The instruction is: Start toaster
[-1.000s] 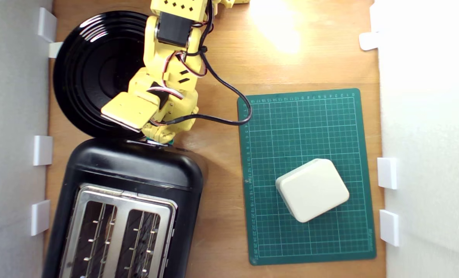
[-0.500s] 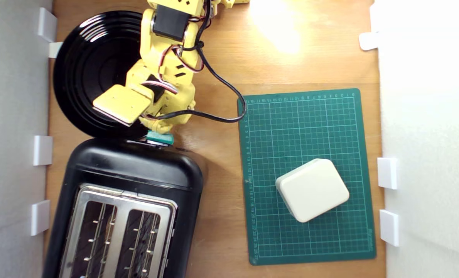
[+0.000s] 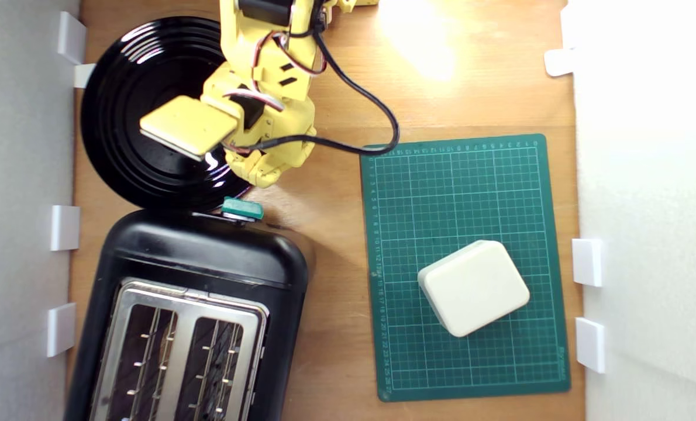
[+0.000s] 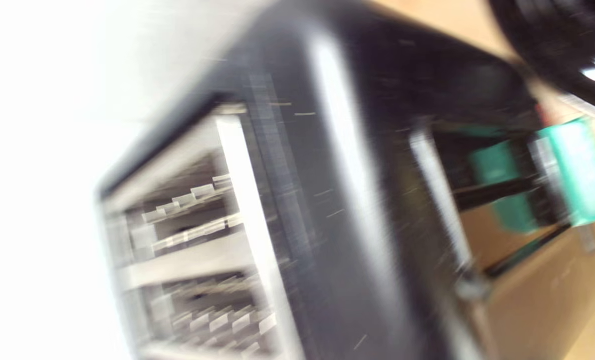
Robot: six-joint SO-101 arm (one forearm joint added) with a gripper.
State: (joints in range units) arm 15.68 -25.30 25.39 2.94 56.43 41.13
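The glossy black toaster [image 3: 207,263] lies at the exterior view's lower left, its silver top plate and two slots showing. Its small teal lever [image 3: 241,208] sticks out from the end that faces the arm. My yellow gripper [image 3: 260,174] hangs just beyond the lever and clear of it, partly over the plate's rim. From above its fingers are not distinct, so open or shut cannot be told. The wrist view is motion-blurred: the toaster [image 4: 327,175] fills it, with the teal lever [image 4: 575,170] at one side, and no fingers show.
A round black ridged plate [image 3: 126,117] sits behind the toaster under the arm. A green cutting mat [image 3: 471,193] at the exterior view's right carries a cream rounded box [image 3: 474,287]. White walls with clips [image 3: 64,227] line both sides. A black cable [image 3: 377,111] loops off the arm.
The gripper has drawn back from the toaster's end, away over the plate's rim. The teal lever, hidden under it a second ago, now shows in full.
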